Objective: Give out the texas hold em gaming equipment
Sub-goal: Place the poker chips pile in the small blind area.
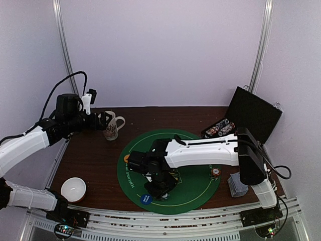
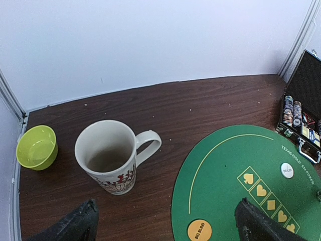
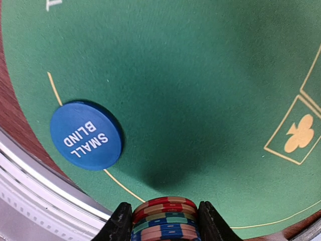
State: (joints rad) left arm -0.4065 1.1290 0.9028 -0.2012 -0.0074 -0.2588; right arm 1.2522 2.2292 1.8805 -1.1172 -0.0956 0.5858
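Green felt, a round mat (image 1: 195, 191), lies on the dark tabletop (image 1: 90, 160) in the top view. The right arm reaches across it, and the right gripper (image 1: 159, 189) is low over the mat's near edge, just beside the blue disc (image 1: 146, 199). Its grip cannot be told from here. A chip stack (image 1: 215, 173) sits at the mat's right edge, with cards (image 1: 237, 185) just off it. Behind them an open case (image 1: 253, 118) holds racked chips (image 1: 219, 128). The left gripper (image 1: 103, 120) hangs by the mug (image 1: 113, 126), and a white bowl (image 1: 73, 189) stands at the near left.

In the left wrist view, the left gripper's fingers (image 2: 75, 223) are spread wide and hold nothing, above the tabletop near the mug. A green bowl (image 2: 36, 146) sits left of the mug. An orange disc (image 2: 199, 230) and a white disc (image 2: 287, 170) lie on the mat.

In the right wrist view, the right gripper is pinching chips (image 3: 164, 213), stacked between its fingers (image 3: 120, 223), over the mat near the blue disc.
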